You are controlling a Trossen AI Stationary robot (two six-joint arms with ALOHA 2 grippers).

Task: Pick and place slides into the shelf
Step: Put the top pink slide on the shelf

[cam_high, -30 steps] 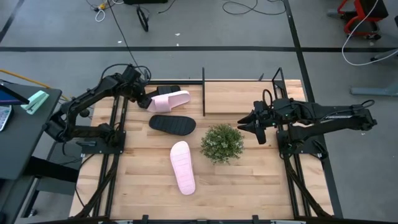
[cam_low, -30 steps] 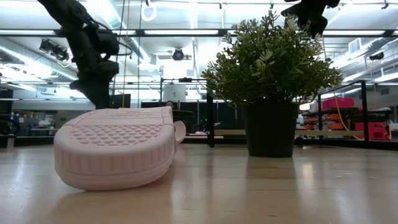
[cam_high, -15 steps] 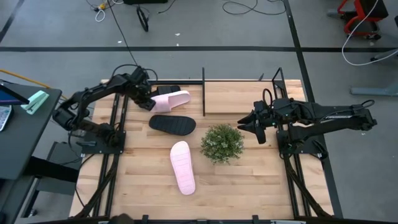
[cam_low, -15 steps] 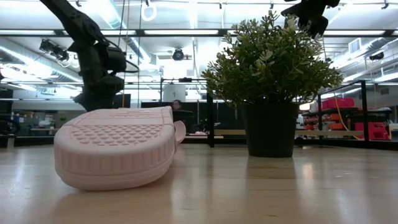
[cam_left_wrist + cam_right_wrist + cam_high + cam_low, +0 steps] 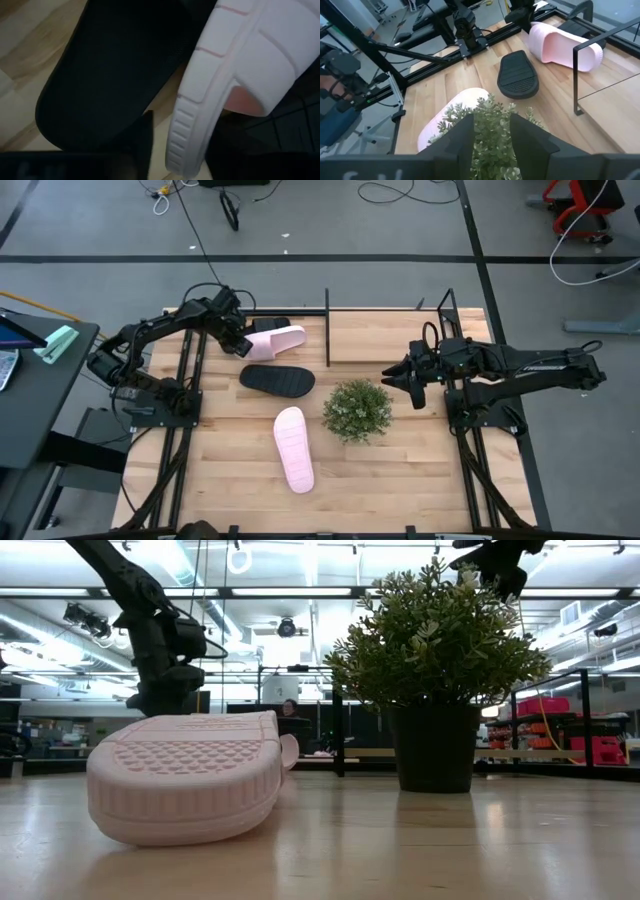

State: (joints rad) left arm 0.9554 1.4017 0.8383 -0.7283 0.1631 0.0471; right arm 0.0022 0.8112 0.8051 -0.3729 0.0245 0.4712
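One pale pink slide (image 5: 277, 341) lies on its side near the table's far left, beside the shelf (image 5: 385, 310). My left gripper (image 5: 238, 340) points down at its left end, fingers on either side of the sole (image 5: 192, 130). One black slide (image 5: 277, 380) lies sole up just nearer. Another (image 5: 268, 325) shows behind the pink one. A second pink slide (image 5: 294, 448) lies sole up at mid-table. My right gripper (image 5: 390, 375) hangs open above the table's right side, holding nothing. My left gripper comes from above, pointing steeply down, with the left end of the pink slide's sole (image 5: 182, 150) between its two fingers. A strip of table shows between one finger (image 5: 142, 145) and the sole. Whether the other finger touches the slide, I cannot tell. The slide lies on the table.
A small green potted plant (image 5: 357, 410) stands at mid-table between the near pink slide and my right gripper. The shelf's thin black bars and upright posts (image 5: 327, 330) rise at the far edge. Bare wood lies near the front edge.
My left gripper has sunk toward the table at the left end of the far pink slide, its arm folding lower. The slides have not moved.
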